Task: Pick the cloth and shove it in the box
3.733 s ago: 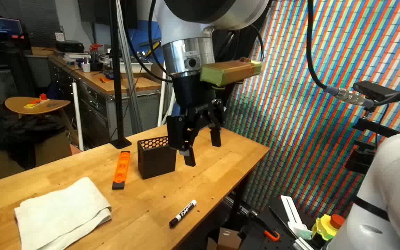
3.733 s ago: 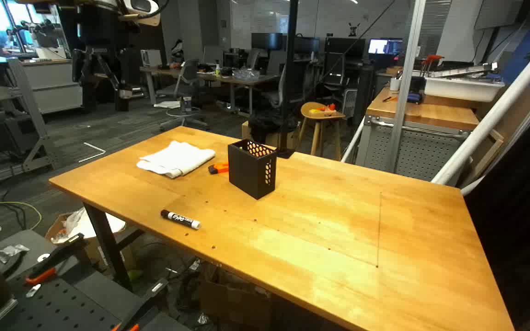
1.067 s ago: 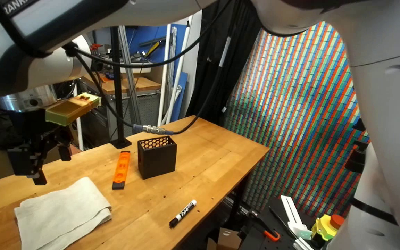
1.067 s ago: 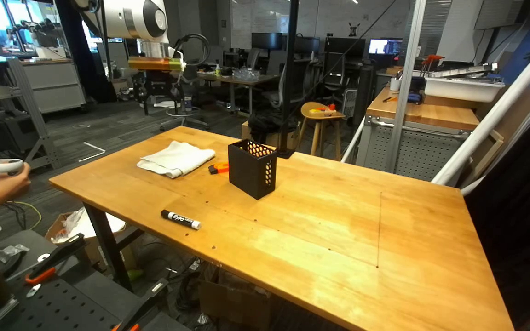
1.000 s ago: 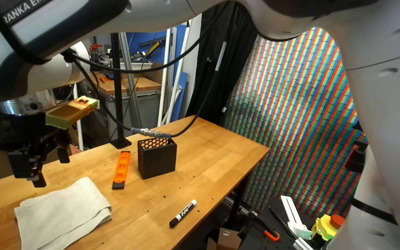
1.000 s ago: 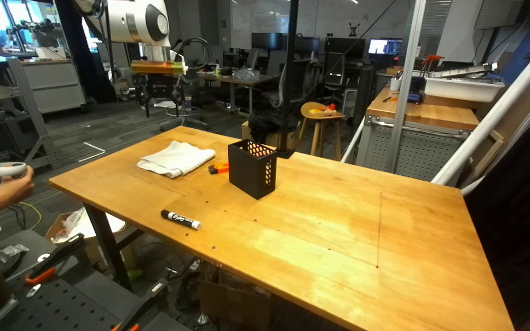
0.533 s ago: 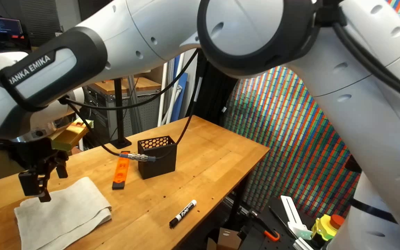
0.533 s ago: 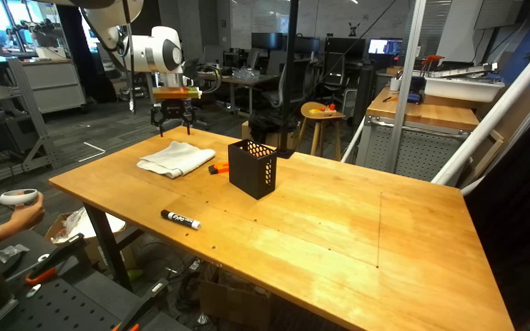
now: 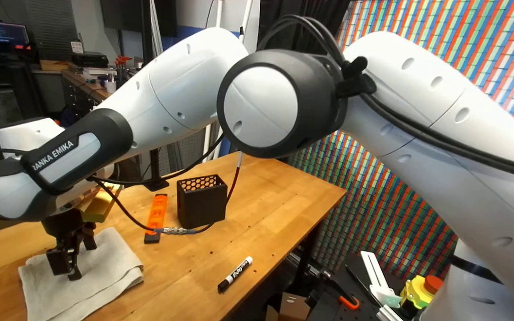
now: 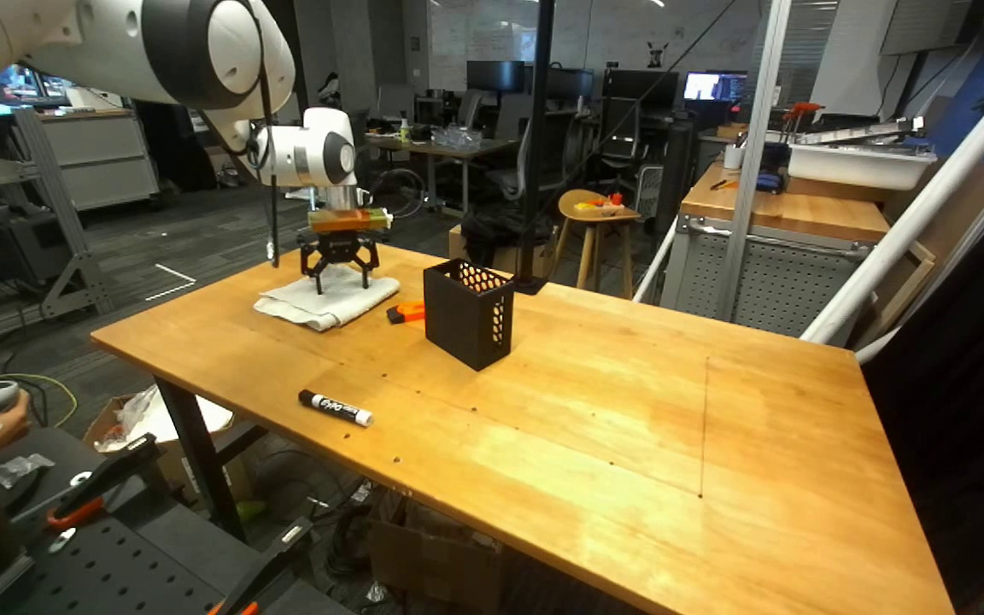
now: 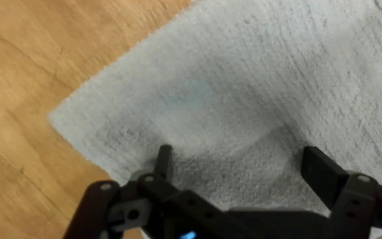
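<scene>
On the left of the wooden tabletop (image 9: 279, 200), in an exterior view, lies the folded white cloth (image 9: 101, 272). Over it the Robotiq gripper (image 9: 82, 260) points down, released: in the wrist view its fingers (image 11: 323, 176) stand wide apart, with fabric between and beneath them. Whether the tips touch it, I cannot tell. Rightward comes an orange bar (image 9: 157, 211) with a black end, a cable (image 9: 176, 231) crossing in front; then the black box (image 9: 202, 205), upright, well apart from the cloth. Further right lies a black-capped Expo marker (image 9: 235, 274), near the tabletop's edge.
</scene>
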You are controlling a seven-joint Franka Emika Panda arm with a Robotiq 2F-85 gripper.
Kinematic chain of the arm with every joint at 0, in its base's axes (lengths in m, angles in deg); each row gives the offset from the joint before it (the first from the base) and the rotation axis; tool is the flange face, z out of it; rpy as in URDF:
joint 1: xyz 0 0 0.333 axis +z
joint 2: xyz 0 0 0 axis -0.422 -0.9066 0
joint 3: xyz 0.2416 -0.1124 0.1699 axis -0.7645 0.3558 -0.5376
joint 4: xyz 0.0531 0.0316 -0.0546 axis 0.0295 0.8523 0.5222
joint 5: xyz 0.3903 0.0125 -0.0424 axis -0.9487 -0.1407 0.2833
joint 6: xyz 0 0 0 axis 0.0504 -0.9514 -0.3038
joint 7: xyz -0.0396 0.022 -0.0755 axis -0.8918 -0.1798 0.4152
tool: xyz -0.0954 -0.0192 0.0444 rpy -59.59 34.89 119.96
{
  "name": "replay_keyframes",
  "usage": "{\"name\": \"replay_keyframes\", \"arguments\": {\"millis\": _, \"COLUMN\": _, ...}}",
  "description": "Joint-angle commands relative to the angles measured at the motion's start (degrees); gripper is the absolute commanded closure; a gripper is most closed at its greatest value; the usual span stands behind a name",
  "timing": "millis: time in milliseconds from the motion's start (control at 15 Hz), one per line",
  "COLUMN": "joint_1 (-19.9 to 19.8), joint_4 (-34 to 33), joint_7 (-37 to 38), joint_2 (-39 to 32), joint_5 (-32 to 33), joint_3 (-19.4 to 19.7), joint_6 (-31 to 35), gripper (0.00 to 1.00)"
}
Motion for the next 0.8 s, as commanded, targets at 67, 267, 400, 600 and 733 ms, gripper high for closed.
{"name": "replay_keyframes", "arguments": {"millis": 67, "joint_1": 1.1, "joint_4": 1.0, "joint_7": -0.94, "joint_2": -0.72, "joint_5": 1.31, "joint_3": 0.09, "joint_6": 0.88, "gripper": 0.25}}
{"name": "replay_keyframes", "arguments": {"millis": 267, "joint_1": 1.49, "joint_4": 4.84, "joint_7": -0.61, "joint_2": 1.95, "joint_5": 1.16, "joint_3": -0.49, "joint_6": -0.16, "gripper": 0.41}}
{"name": "replay_keyframes", "arguments": {"millis": 400, "joint_1": 2.1, "joint_4": 8.57, "joint_7": 0.24, "joint_2": 4.42, "joint_5": 1.16, "joint_3": -0.62, "joint_6": -0.58, "gripper": 0.58}}
{"name": "replay_keyframes", "arguments": {"millis": 600, "joint_1": 2.76, "joint_4": 14.9, "joint_7": 1.83, "joint_2": 8.95, "joint_5": 0.45, "joint_3": -1.5, "joint_6": -0.7, "gripper": 0.8}}
{"name": "replay_keyframes", "arguments": {"millis": 733, "joint_1": 3.0, "joint_4": 17.97, "joint_7": 4.44, "joint_2": 11.45, "joint_5": -0.47, "joint_3": -2.58, "joint_6": -0.69, "gripper": 0.95}}
